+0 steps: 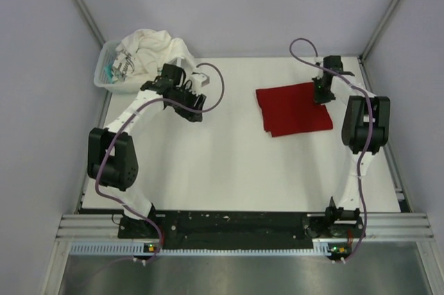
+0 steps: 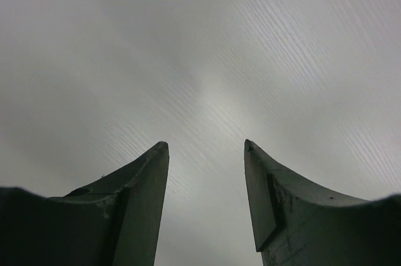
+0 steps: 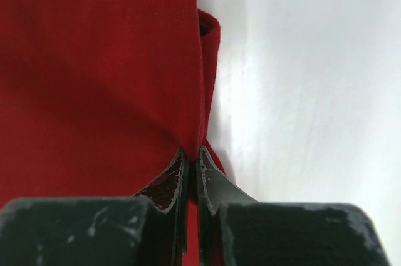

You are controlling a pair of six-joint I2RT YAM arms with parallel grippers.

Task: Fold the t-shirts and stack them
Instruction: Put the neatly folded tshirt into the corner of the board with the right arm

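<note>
From above, the red t-shirt (image 1: 295, 109) lies folded in a compact rectangle at about 2 o'clock on the table (image 1: 229, 170). The right gripper (image 1: 322, 92) sits on its far right corner. The white t-shirt (image 1: 154, 48) is heaped, unfolded, in the basket (image 1: 103, 78) at 10 o'clock, and the left gripper (image 1: 194, 109) hangs over bare tabletop just beside it. In the left wrist view the left gripper (image 2: 207, 153) has its jaws moderately apart with nothing between them, only pale surface beyond. In the right wrist view the right gripper (image 3: 193, 156) is pinched tight on the edge of the red t-shirt (image 3: 94, 78), with the bare table (image 3: 313, 91) at 3 o'clock. A lower layer of cloth peeks out past the top layer at 12 o'clock from the tips, so the pinch may not hold every ply. A low, slow lift that watches for a sagging layer would probably keep the fold square.
</note>
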